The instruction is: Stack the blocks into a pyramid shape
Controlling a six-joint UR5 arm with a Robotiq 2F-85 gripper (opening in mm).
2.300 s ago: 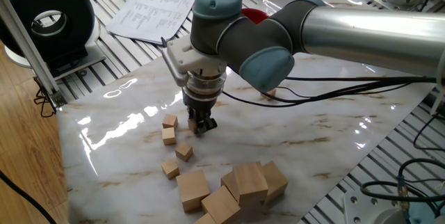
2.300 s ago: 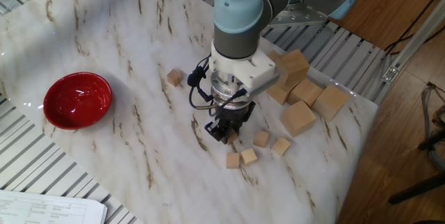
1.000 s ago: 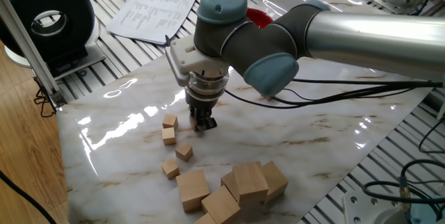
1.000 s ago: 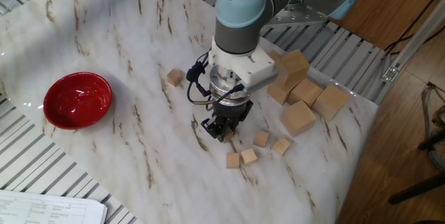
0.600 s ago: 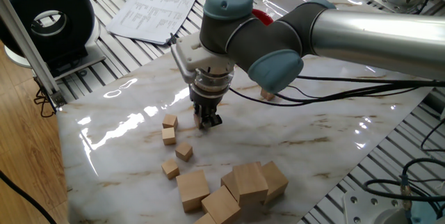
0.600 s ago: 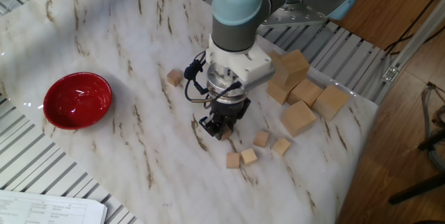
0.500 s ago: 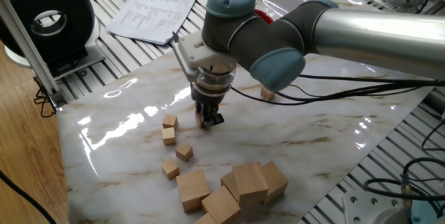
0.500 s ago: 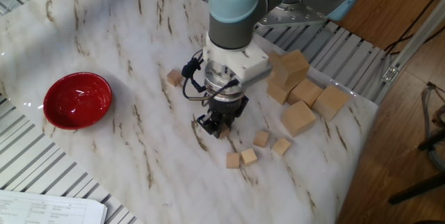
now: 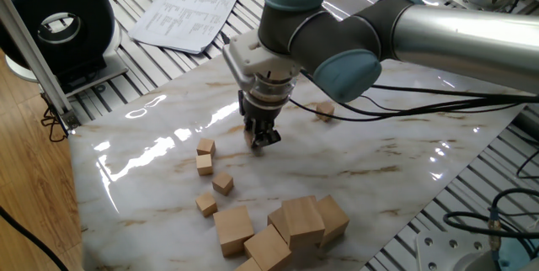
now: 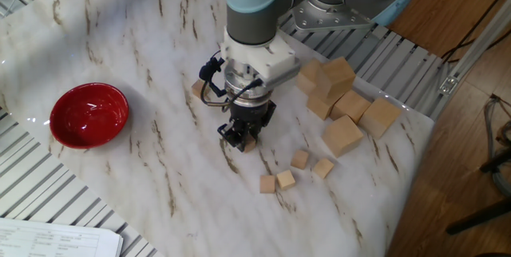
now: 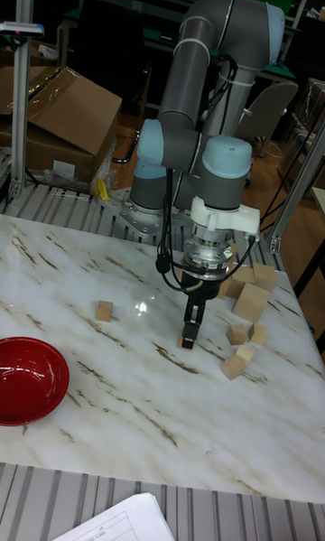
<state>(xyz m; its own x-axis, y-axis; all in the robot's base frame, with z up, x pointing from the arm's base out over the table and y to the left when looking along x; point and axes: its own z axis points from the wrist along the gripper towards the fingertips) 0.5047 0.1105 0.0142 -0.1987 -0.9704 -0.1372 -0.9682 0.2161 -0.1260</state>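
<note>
My gripper (image 9: 261, 139) points straight down near the middle of the marble table and is shut on one small tan block (image 10: 251, 144), held close to the tabletop. It shows in the tall fixed view as well, where the gripper (image 11: 190, 334) hangs low over the marble. Several small blocks lie loose to one side of it: (image 9: 205, 146), (image 9: 204, 164), (image 9: 222, 183), (image 9: 206, 203). One more small block (image 9: 324, 109) sits alone on the gripper's other side, partly hidden behind the arm in the other fixed view.
Several much larger wooden cubes (image 9: 303, 220) are heaped near the table's edge beyond the small blocks. A red bowl (image 10: 89, 113) stands at the opposite end. Printed papers (image 9: 185, 10) and a black ring-shaped device (image 9: 59, 27) lie off the marble.
The gripper has carried its block away from the loose group of small blocks, toward the lone block and the bowl end. The other blocks have not moved.
</note>
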